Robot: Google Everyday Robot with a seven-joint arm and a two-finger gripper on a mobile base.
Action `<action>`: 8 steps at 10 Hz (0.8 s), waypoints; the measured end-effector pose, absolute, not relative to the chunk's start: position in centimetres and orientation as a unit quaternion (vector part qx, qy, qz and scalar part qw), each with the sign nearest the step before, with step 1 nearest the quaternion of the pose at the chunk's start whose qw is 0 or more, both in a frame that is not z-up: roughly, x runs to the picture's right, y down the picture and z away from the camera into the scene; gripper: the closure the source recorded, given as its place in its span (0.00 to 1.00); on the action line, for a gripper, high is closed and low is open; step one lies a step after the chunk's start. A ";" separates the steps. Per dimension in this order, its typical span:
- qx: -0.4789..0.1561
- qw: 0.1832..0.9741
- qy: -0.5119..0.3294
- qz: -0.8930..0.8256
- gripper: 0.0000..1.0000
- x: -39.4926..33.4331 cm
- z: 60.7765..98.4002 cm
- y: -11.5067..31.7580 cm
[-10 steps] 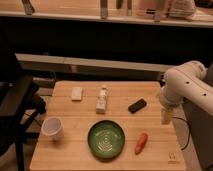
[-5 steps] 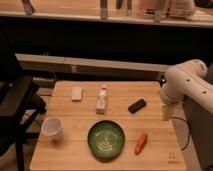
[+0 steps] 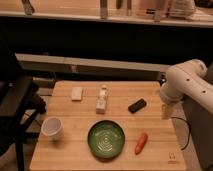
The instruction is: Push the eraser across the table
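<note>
Orange carrot point(image 3: 141, 142) near the gripper point(image 3: 166, 111) at far right, green bowl point(image 3: 106, 139) further left, white bottle point(image 3: 102, 99), white block point(image 3: 77, 93), cup point(image 3: 52, 128) farthest away

A single camera looks down from above and in front of the light wooden butcher-block desk point(image 3: 75, 150), facing across its planks toward a dark wall and a lit counter ledge point(image 3: 65, 15) along the top of the frame. It sits at middle range: the whole desk fits in, with its near edge close to the bottom border and its small dark corner logo point(image 3: 172, 156) at lower right. The white robot arm point(image 3: 187, 85) shows at the right border, cut off by it, and its pincer point(image 3: 167, 110) hangs at the desk's right edge
</note>
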State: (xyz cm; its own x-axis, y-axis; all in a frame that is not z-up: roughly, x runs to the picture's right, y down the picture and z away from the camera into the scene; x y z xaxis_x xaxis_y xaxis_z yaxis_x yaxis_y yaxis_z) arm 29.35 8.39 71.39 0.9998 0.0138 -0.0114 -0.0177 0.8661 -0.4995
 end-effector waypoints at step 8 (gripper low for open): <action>-0.249 0.968 -0.010 -0.001 0.20 29.2 73.6 7.6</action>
